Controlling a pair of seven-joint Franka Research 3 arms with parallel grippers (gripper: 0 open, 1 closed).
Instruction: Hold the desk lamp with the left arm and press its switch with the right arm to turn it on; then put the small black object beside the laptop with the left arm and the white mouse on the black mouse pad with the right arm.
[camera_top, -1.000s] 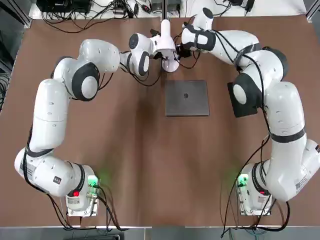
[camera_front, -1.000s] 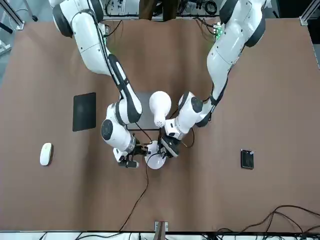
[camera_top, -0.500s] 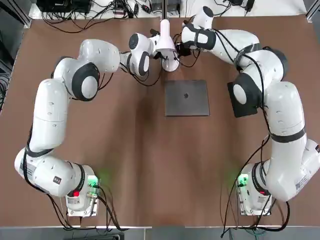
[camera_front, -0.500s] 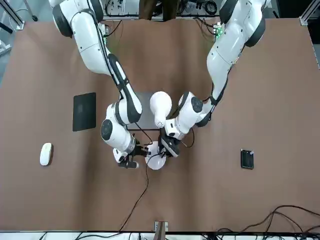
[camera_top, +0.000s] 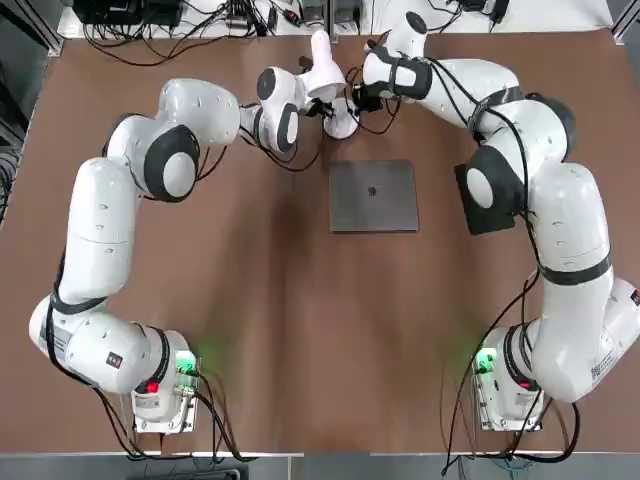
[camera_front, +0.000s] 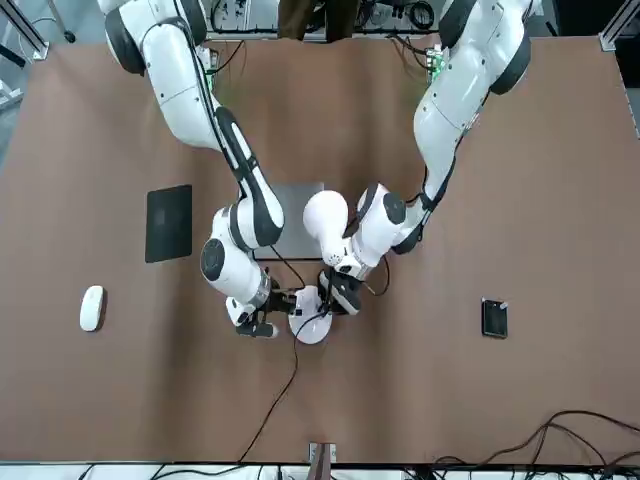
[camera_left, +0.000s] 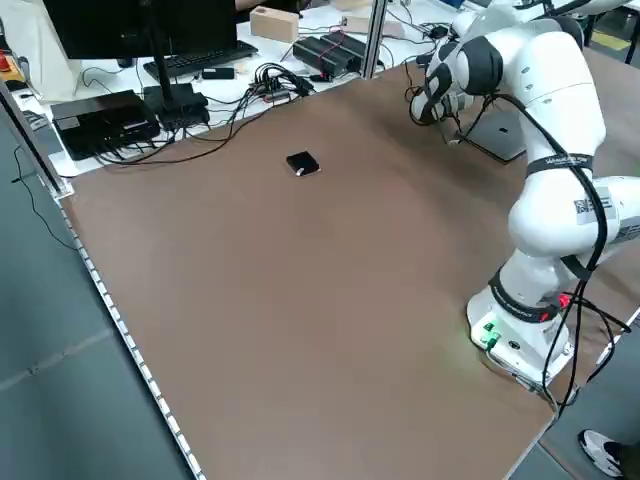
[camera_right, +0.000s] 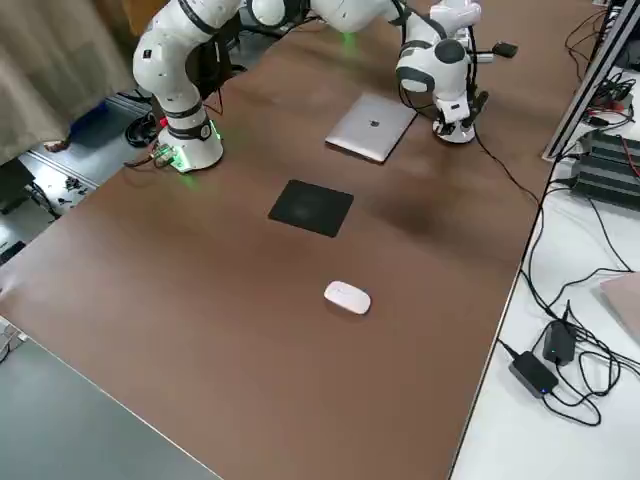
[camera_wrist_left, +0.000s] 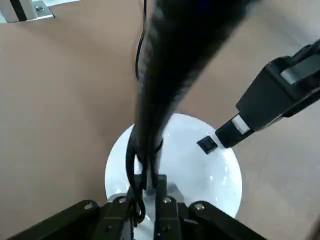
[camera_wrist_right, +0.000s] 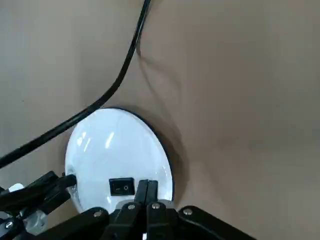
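The task looks to be in its first stage, with nothing yet moved to its place. At the far middle of the desk, the left claw is clenched on the thin stem at the foot of the lamp, steadying it just behind the closed laptop. The right claw has its fingers pinched together with nothing between them, and its tips sit at the white round base just beside the small black switch; whether they actually touch the switch I cannot tell. The lamp head shows no clear glow, so I judge the light is not yet on, or at least not visibly so. Everything else remains to do: the small black object lies alone, well apart from the laptop on the left arm's side, and the white mouse rests on the bare desk near the black mouse pad but not on it.
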